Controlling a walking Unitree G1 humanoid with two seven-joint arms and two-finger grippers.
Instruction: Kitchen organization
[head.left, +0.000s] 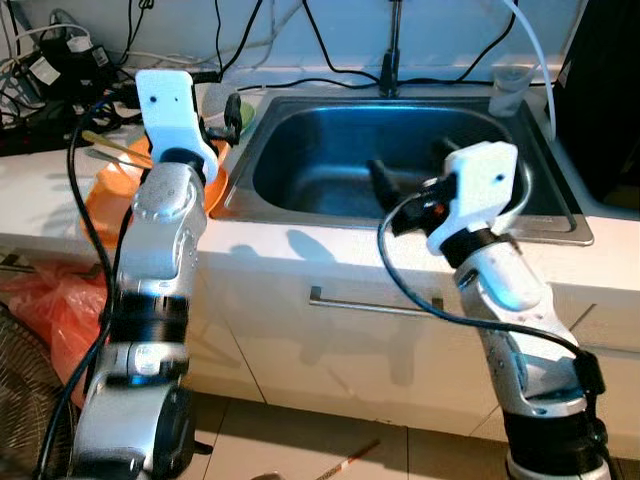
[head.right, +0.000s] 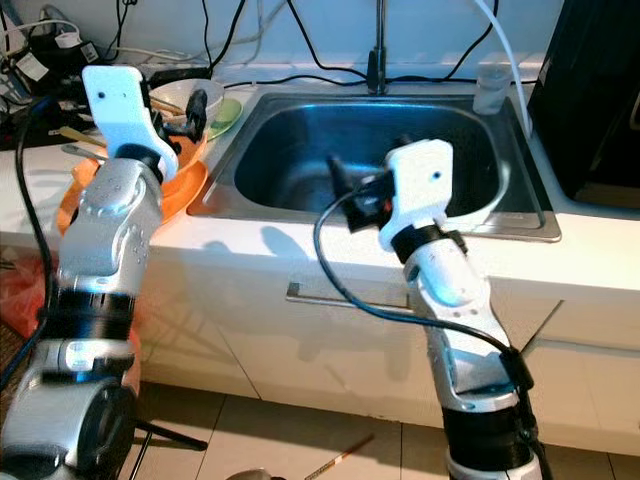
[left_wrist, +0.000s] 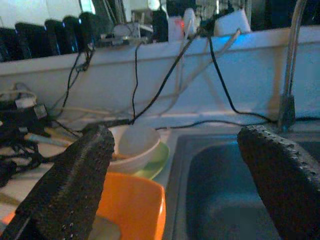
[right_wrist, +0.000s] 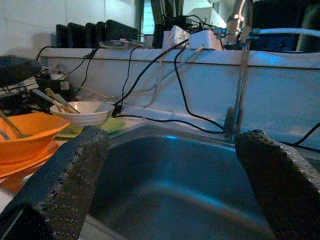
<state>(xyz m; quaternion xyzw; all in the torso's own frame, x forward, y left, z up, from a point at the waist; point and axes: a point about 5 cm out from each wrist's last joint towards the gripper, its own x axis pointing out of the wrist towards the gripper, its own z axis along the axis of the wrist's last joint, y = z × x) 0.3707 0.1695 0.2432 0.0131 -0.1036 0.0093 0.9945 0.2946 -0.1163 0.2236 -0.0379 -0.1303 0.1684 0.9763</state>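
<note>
From the head: left gripper (head.left: 222, 118) spread above orange bowl (head.left: 110, 190) left of sink (head.left: 300, 205), right gripper (head.left: 410, 170) spread over basin; from left wrist: white bowl (left_wrist: 134, 146) on green plate (left_wrist: 152, 162), probably stiff, slick, breakable, best pinched at rim; from right wrist: chopsticks (right_wrist: 55, 100) across it.

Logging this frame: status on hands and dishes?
Left hand open over orange bowl. Right hand open, empty, above sink. White bowl on green plate, untouched. Cables along sink's back edge.
</note>
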